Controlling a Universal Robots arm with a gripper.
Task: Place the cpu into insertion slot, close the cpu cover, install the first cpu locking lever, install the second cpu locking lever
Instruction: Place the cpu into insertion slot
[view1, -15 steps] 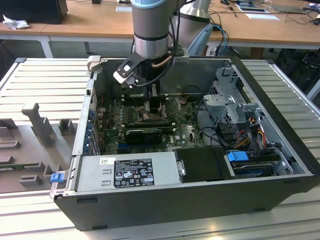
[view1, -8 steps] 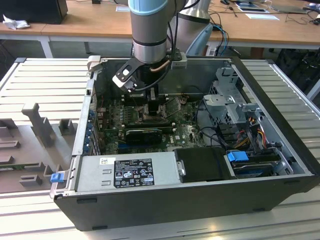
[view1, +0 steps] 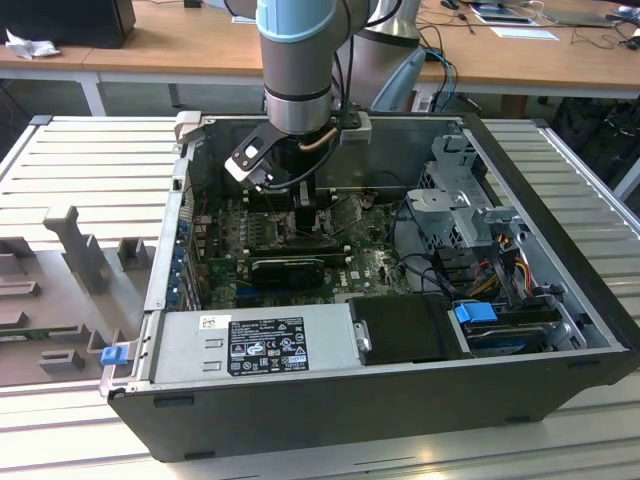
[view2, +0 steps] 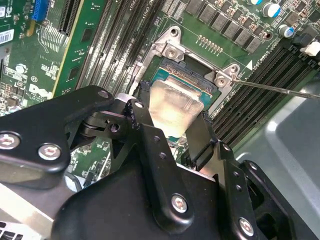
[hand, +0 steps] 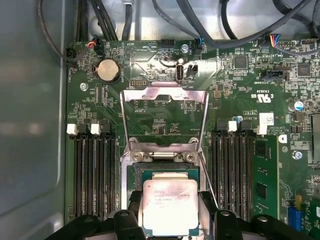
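In both wrist views my gripper (hand: 170, 204) (view2: 173, 114) is shut on the cpu (hand: 167, 207) (view2: 172, 107), a square chip with a pale silver top. One black finger (hand: 134, 200) presses each of two opposite sides. The chip hangs low over the insertion slot (hand: 162, 172) (view2: 165, 75), partly covering it; I cannot tell whether it touches. The cpu cover (hand: 165, 93), a silver frame with a big window, stands swung open beyond the slot. A thin locking lever (view2: 280, 89) (hand: 207, 176) sticks out beside the socket. In the exterior view the gripper (view1: 300, 205) reaches down into the computer case.
Long black memory slots (hand: 95, 170) (hand: 232, 170) flank the socket on both sides. Cables (hand: 200, 20) run along the board's far edge. The open case (view1: 560, 200) holds a power supply (view1: 250, 345), a black card (view1: 290, 268) and a drive cage (view1: 460, 200).
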